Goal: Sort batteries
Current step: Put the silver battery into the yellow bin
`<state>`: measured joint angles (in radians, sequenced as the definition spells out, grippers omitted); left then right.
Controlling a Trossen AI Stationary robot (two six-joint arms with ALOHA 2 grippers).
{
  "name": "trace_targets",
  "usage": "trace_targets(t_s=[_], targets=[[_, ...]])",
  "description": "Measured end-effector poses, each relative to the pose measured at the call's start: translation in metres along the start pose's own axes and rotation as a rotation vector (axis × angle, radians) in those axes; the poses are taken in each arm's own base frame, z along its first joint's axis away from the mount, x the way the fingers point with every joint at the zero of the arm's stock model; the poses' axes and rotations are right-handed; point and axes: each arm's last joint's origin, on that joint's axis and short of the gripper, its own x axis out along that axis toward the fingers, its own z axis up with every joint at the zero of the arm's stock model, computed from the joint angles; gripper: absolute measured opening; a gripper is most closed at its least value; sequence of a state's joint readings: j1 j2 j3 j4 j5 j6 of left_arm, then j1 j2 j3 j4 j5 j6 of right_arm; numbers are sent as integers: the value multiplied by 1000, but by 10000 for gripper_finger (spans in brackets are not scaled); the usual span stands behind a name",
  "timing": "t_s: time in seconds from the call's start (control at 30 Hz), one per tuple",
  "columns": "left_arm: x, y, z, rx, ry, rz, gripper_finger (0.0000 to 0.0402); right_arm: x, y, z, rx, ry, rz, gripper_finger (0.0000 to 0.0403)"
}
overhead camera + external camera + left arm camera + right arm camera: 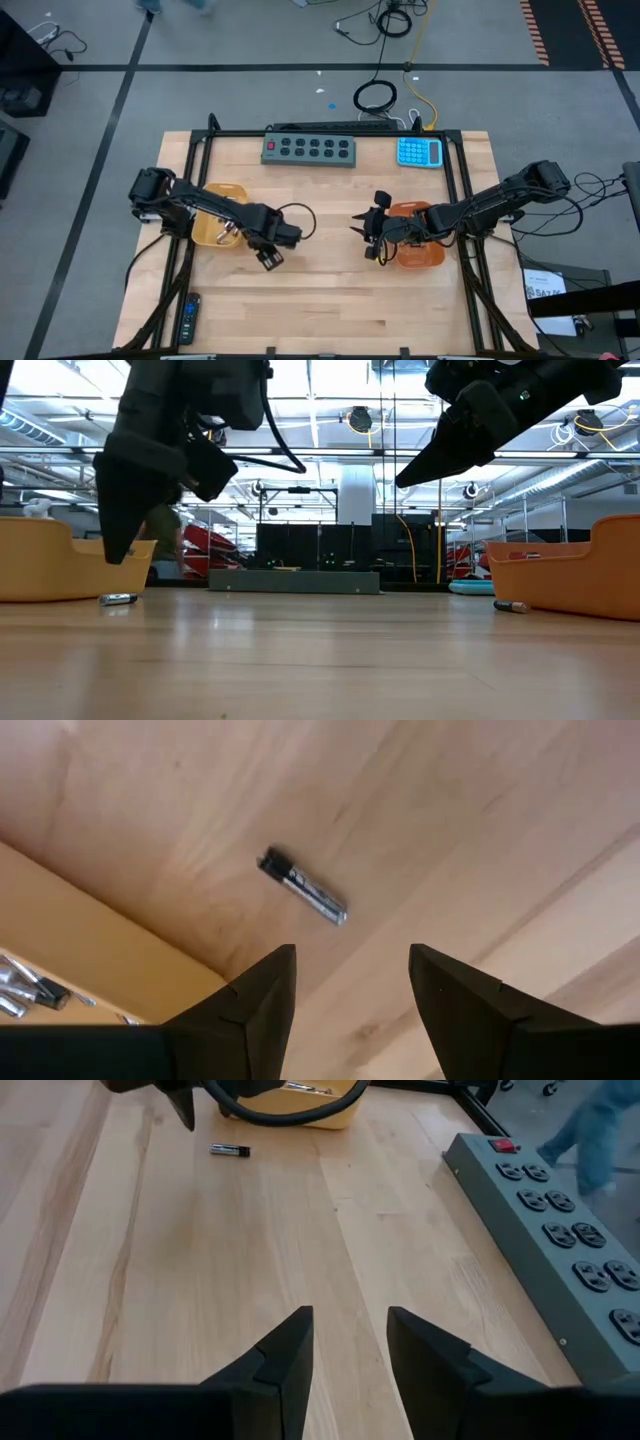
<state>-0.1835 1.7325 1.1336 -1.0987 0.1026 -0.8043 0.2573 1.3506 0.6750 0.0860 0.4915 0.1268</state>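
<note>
A thin silvery battery with a dark end (302,886) lies flat on the pale wooden table (330,300), just ahead of the left gripper (350,980), whose two dark fingers hang apart and empty above it. It rests just beside the wall of the yellow plastic tray (110,955), and nothing stands between it and the fingers. The left wrist view shows more silvery and dark batteries (25,988) heaped inside that tray. The right gripper (348,1342) hovers over bare wood near the table's middle, its fingers also spread and holding nothing, with the grey power strip (560,1245) off to one side. The low view shows what the high view does not: another small battery (510,606) lying on the table against the orange plastic tray (580,575). A blue calculator (419,152) sits at the far edge and a black remote (187,318) near the front left corner.
</note>
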Motion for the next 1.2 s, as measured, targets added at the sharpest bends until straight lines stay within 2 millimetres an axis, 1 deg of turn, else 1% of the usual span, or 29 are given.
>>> trace_targets(t_s=[0.1,0.17,0.3,0.53,0.73,0.97,1.2], targets=[[0,1,4,-8,-36,-1,204,0,0,0,0,0,0,121],[4,3,6,-10,-42,-9,199,0,0,0,0,0,0,121],[14,9,5,-20,-29,13,180,0,0,0,-1,0,0,121],[21,14,4,-9,-18,29,159,0,0,0,-8,0,0,121],[31,16,2,-31,-4,-3,157,0,0,0,-8,0,0,121],[31,15,3,-31,-15,-13,157,0,0,0,-8,1,0,121],[34,15,5,-18,-29,15,156,0,0,0,-8,1,0,121]])
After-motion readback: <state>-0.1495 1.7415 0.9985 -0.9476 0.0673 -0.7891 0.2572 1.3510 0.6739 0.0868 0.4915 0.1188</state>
